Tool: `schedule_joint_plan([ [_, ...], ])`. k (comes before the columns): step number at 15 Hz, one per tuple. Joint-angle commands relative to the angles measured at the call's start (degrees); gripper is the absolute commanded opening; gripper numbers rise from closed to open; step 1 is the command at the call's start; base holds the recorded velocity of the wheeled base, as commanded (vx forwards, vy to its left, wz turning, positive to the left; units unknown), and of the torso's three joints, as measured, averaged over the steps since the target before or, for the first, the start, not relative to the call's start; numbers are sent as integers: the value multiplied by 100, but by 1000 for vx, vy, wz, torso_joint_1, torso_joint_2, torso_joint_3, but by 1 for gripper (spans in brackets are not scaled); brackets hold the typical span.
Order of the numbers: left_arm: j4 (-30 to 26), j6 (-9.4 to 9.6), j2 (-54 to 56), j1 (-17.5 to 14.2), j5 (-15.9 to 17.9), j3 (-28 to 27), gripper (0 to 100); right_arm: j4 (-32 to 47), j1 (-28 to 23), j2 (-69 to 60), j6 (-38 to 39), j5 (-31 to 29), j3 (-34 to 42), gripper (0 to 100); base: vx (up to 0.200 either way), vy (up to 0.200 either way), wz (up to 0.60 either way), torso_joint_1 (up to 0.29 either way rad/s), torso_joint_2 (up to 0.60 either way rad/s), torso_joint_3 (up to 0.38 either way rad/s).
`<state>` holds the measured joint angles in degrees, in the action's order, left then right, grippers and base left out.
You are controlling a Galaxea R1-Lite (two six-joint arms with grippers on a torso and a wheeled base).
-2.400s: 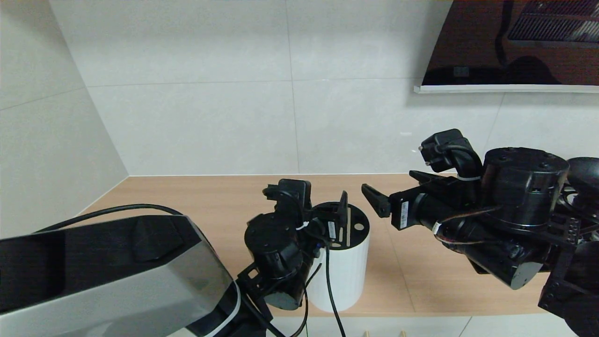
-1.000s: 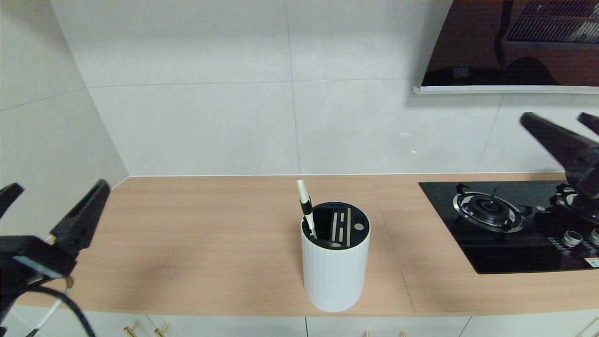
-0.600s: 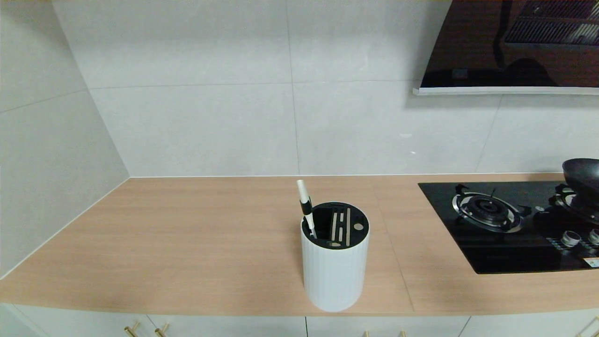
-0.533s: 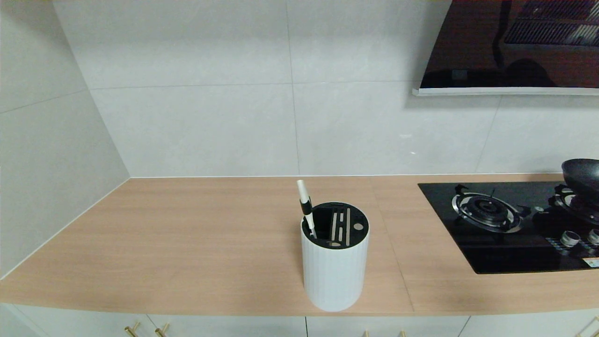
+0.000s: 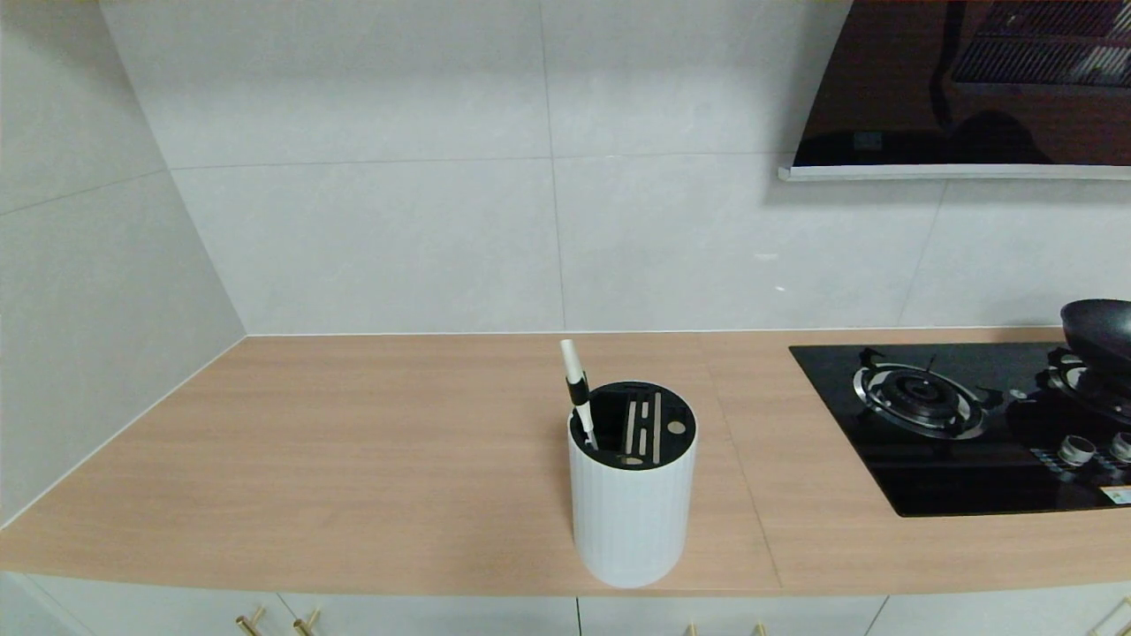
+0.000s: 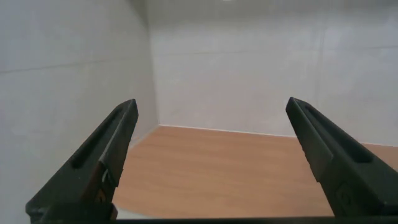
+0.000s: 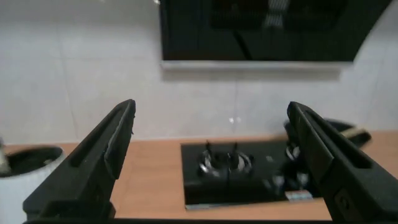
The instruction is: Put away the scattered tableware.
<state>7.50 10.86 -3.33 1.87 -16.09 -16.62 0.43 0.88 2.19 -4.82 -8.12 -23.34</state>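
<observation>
A white ribbed utensil holder [image 5: 632, 508] with a black slotted top stands near the front edge of the wooden counter [image 5: 371, 468]. One utensil with a white and black handle [image 5: 575, 382] stands in its large opening, leaning left. In the right wrist view part of the holder [image 7: 28, 177] sits at the frame edge, far off. My left gripper [image 6: 211, 118] is open in front of the counter [image 6: 230, 168], facing the wall corner, with nothing between its fingers. My right gripper [image 7: 211, 121] is open, held in the air facing the stove [image 7: 239, 171], and holds nothing.
A black gas stove [image 5: 954, 424] with burners and knobs lies at the right of the counter, a dark pan [image 5: 1096, 327] on its far burner. A dark range hood [image 5: 963, 88] hangs above. Tiled walls close the back and left. Cabinet handles [image 5: 265, 623] show below the front edge.
Both arms have drawn back out of the head view: 2.4 s ago they crowded the holder, 1 s ago they were at the frame edges. The utensil now stands in the holder.
</observation>
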Motion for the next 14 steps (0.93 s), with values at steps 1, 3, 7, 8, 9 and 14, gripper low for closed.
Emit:
schedule_joint_plan([
  [1, -170, 48, 333, -178, 256, 563, 100, -8, -70, -219, 16, 38, 779, 100, 0, 0, 0, 0, 0, 0],
  [3, 59, -207, 333, -178, 300, 1301, 100, -139, -70, -219, 16, 65, 1710, 100, 0, 0, 0, 0, 0, 0],
  [7, -635, -1104, 324, -178, 1099, 1662, 100, -324, -70, -219, 77, 557, 2334, 100, 0, 0, 0, 0, 0, 0],
  [8, -715, -1130, 324, -178, 1310, 1662, 100, -192, -70, -219, 139, 759, 2334, 100, 0, 0, 0, 0, 0, 0],
  [9, -697, -1130, 324, -178, 1293, 1662, 100, 28, -70, -211, 156, 917, 2317, 100, 0, 0, 0, 0, 0, 0],
  [14, -697, -1148, 324, -178, 1284, 1662, 100, -51, -70, -211, 306, 926, 2334, 100, 0, 0, 0, 0, 0, 0],
])
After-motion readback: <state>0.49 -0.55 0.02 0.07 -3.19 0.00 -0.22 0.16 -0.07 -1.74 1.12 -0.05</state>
